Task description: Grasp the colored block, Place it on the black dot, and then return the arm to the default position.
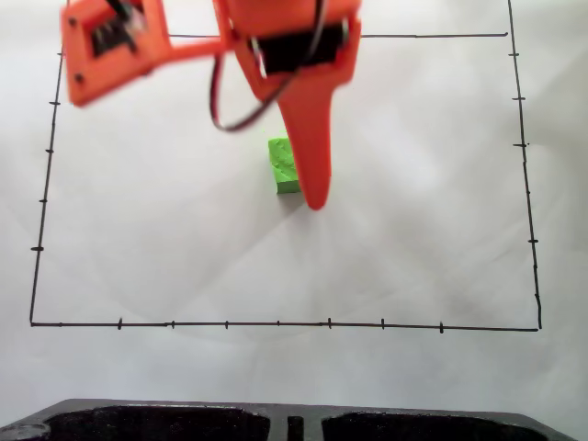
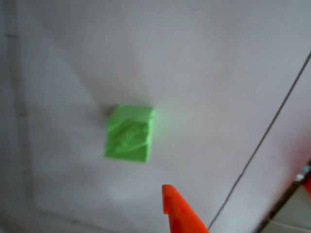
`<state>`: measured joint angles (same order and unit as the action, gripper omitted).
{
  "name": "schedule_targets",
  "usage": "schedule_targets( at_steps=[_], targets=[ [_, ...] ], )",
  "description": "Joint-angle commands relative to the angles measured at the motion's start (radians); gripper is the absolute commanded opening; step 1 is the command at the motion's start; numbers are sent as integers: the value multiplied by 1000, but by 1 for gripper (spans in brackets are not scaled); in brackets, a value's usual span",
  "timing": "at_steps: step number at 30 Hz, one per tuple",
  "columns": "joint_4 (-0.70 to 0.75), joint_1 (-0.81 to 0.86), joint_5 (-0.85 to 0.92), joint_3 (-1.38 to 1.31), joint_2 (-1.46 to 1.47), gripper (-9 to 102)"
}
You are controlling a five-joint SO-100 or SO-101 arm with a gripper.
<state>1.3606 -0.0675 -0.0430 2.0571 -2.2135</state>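
From the fixed view I see the large orange 3D-printed arm [image 1: 276, 46] coming in over the far edge of the white paper sheet [image 1: 413, 230], its pointed orange gripper [image 1: 315, 197] aimed down. The small lime-green cube with a bumpy top [image 1: 283, 165] sits on the paper inside the thin black border line [image 1: 276, 323], nearer the far edge than the near one, just left of the finger tip. In the wrist view the cube [image 2: 129, 133] lies apart from the finger tip [image 2: 170, 194]. I make out one finger, so I cannot tell whether the pincer is spread or pressed together. A black tray [image 1: 276, 421] lines the near edge.
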Motion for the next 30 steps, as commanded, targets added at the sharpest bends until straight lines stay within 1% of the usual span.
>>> schedule_targets(
  at_steps=[1,4,8,9,11,14,17,21,25,30],
  targets=[
    [6,17,-12,2,-112,32],
    [28,17,-34,21,-178,23],
    [34,31,-71,84,-270,16],
    [18,44,-77,110,-296,13],
    [-20,66,-80,169,-362,0],
    [-92,86,-69,267,-462,0],
    [-195,87,-51,368,-543,0],
    [-288,91,-44,453,-595,0],
    [-403,92,8,575,-689,0],
    [-466,101,40,686,-767,0]
  ],
)
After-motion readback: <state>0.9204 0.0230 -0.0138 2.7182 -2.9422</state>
